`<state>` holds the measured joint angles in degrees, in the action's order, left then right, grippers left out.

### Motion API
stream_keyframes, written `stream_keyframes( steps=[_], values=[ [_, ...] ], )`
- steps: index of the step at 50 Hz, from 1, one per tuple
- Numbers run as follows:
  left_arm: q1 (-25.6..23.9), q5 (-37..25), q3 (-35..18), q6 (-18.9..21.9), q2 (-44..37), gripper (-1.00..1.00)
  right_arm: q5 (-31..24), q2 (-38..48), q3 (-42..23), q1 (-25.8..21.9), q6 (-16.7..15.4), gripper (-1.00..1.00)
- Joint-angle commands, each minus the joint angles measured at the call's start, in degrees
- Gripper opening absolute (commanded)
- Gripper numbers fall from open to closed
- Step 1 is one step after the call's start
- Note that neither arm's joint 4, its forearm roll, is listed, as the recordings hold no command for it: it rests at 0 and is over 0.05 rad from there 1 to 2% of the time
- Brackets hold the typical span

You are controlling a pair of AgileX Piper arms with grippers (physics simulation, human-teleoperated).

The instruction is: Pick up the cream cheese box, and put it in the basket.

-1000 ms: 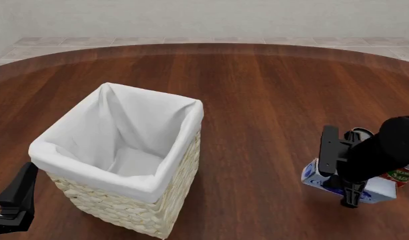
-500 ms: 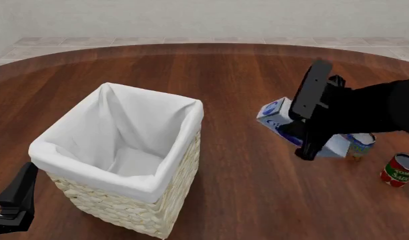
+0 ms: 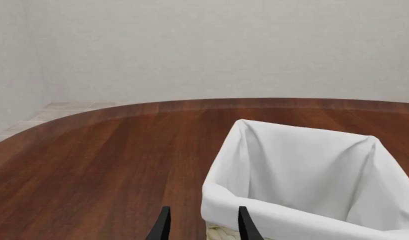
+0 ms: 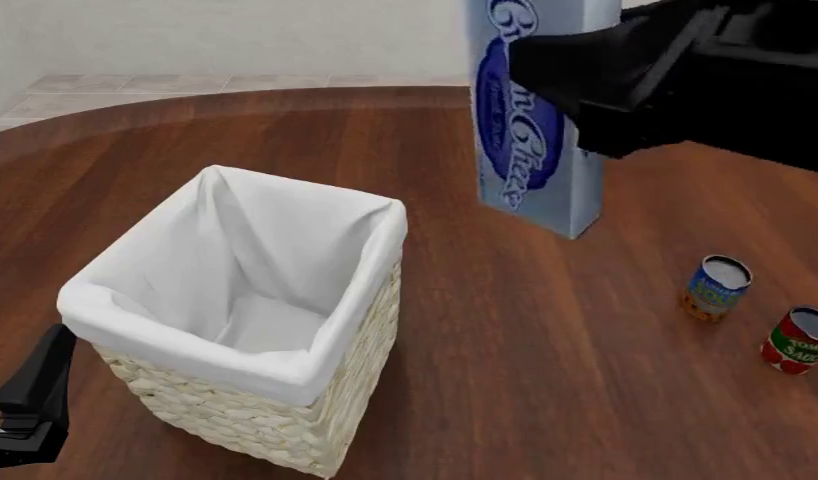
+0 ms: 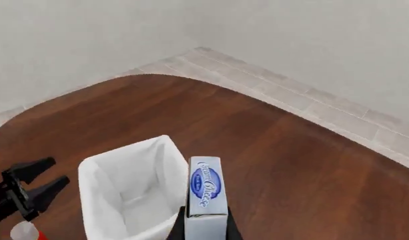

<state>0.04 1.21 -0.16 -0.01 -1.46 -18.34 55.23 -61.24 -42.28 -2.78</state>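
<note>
While the right claw (image 4: 589, 85) grips the cream cheese box (image 4: 532, 120) high above the bench (image 4: 543, 330), the box hangs upright. The basket (image 4: 249, 320) lies below, toward the left. The left claw (image 3: 201, 227) rests released beside the basket.

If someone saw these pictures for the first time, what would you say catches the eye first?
The cream cheese box stands out: it looms large at the top of the front view, held upright in the air by the right tool, up and to the right of the basket. Next is the basket with its white liner, front left on the dark wooden table. Two small cans stand at the right.
</note>
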Motion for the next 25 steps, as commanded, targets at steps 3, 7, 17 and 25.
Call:
stream_keyframes(
  steps=[3,7,17,25],
  values=[
    [0.0,0.0,0.0,0.0,0.0,1.00,13.4,-7.9,3.4,-7.9,17.9,-1.00],
    [0.0,0.0,0.0,0.0,0.0,1.00,17.1,-7.5,5.3,-10.4,20.3,-1.00],
    [0.0,0.0,0.0,0.0,0.0,1.00,22.1,-6.7,7.3,-17.2,18.0,-1.00],
    [0.0,0.0,0.0,0.0,0.0,1.00,23.9,4.3,4.2,-17.5,15.2,-1.00]
  ],
)
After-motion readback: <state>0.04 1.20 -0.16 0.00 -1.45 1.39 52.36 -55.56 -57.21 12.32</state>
